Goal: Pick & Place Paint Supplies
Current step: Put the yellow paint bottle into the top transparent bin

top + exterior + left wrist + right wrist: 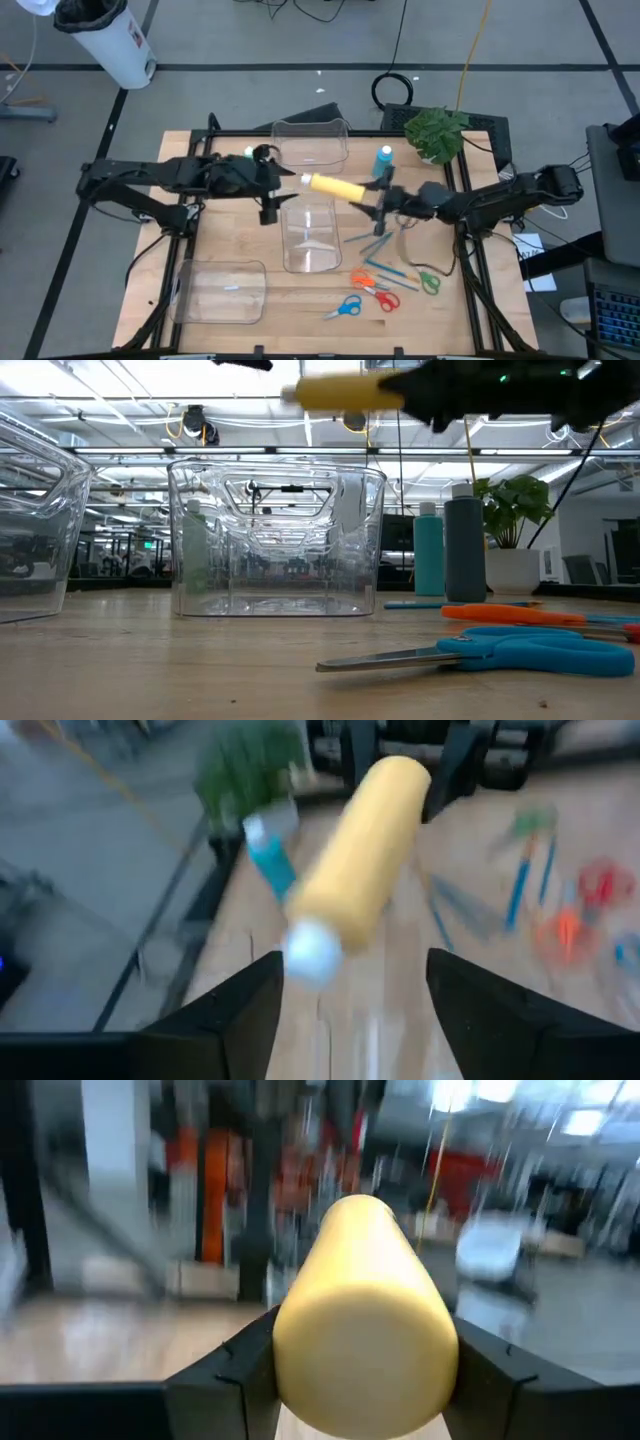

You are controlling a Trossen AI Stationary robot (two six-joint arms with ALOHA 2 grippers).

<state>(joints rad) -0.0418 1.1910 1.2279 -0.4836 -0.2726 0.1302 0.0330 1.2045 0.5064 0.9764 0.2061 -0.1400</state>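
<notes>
Much of the handover is smeared in both wrist views, and in the low view only part of the yellow paint bottle (pixel 335 187) shows, its far end swallowed by the dark right gripper (pixel 381 203). That round, smooth-sided bottle hangs lying sideways in the air above the tall clear bin (pixel 308 234) in the middle of the wooden counter (pixel 230 236), its white cap toward the left gripper (pixel 287 189). The right fingers clasp its body on both sides; the left fingers stand wide apart, flanking the cap end without touching it. The light blue bottle (pixel 384 160) and the grey-blue bottle (pixel 464 548) stand upright near a leafy potted plant (pixel 437 130); from above the grey-blue one is hidden behind the right arm. Thin brushes (pixel 372 242) lie loose near that arm, their tips too small to make out, beside plastic-handled scissors (pixel 343 308). Two more clear, rounded bins (pixel 311 142) sit empty.
</notes>
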